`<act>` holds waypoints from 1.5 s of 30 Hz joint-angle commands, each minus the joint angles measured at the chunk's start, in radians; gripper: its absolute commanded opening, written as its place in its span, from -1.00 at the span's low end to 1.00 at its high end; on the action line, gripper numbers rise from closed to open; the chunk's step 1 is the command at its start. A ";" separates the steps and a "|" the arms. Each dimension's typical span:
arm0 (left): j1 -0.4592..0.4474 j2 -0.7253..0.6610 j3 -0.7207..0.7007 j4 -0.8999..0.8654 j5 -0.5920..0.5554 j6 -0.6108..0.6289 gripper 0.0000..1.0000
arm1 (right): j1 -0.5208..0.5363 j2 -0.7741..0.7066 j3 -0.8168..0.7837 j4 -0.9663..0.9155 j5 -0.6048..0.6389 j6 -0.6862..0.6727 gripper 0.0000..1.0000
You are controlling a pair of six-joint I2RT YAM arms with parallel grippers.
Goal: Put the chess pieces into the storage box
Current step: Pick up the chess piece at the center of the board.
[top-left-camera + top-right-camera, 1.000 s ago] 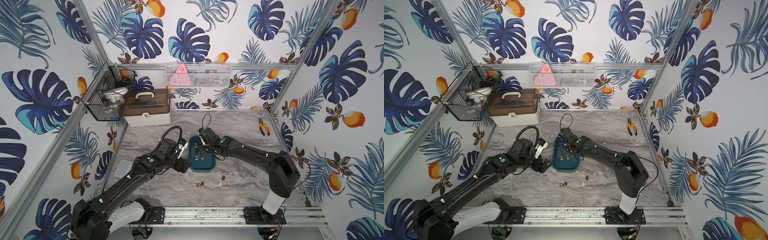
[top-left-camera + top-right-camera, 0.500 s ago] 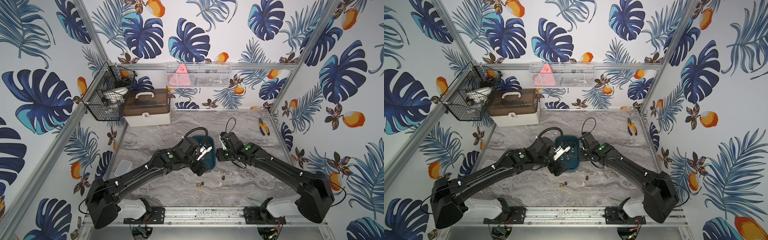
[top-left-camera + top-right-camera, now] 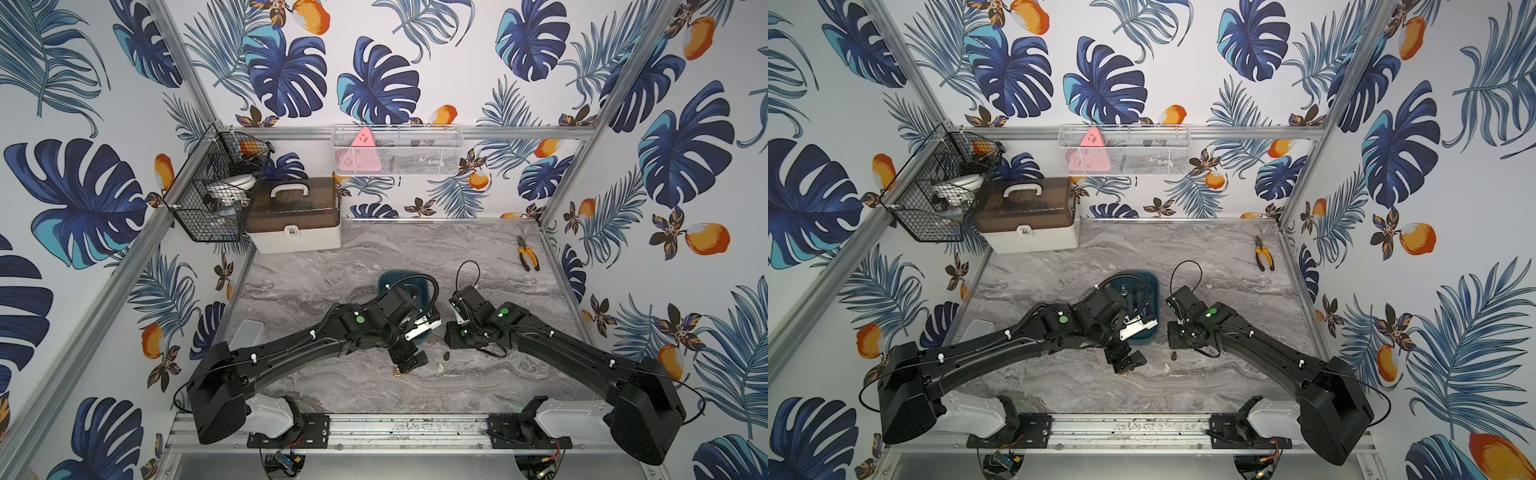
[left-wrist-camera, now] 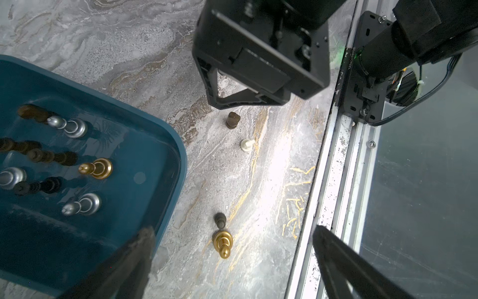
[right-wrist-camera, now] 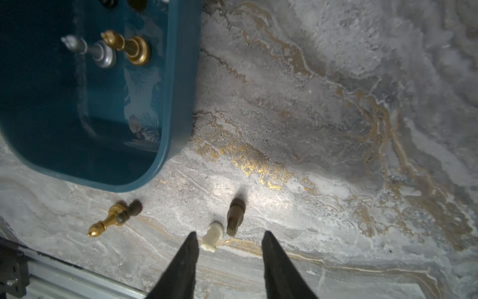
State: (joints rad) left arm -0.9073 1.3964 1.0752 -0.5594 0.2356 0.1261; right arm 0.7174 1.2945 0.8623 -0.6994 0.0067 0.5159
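The dark teal storage box [image 3: 398, 277] holds several chess pieces, silver, golden and dark [image 4: 96, 168]. On the marble in front of it lie a golden piece [image 4: 222, 242] touching a dark pawn [image 4: 220, 220], a white piece [image 5: 212, 236] and a brown piece [image 5: 235, 213]. My left gripper [image 4: 232, 229] hangs open over the golden piece, fingers wide on either side, touching nothing. My right gripper [image 5: 230, 234] is open well above the table. The white piece lies near one of its fingertips [image 5: 192, 236], the brown one just beyond. In a top view these loose pieces [image 3: 440, 367] lie between the two grippers.
A white case with a brown lid [image 3: 293, 216] and a black wire basket [image 3: 216, 187] stand at the back left. Yellow pliers [image 3: 527, 257] lie at the back right. A metal rail [image 3: 395, 428] runs along the table's front edge, close to the left gripper.
Both grippers have come away from the storage box toward the table's front. The left one has swung over the golden piece and opened wider. The right one has dropped by the white and brown pieces.
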 commanded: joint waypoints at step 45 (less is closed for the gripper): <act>-0.019 0.072 0.026 -0.065 -0.004 0.046 0.98 | 0.077 0.198 -0.022 0.061 0.064 0.093 -0.62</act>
State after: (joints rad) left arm -0.9245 1.4685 1.0943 -0.6212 0.2348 0.1558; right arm 0.7925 1.4963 0.8406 -0.6506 0.0544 0.6064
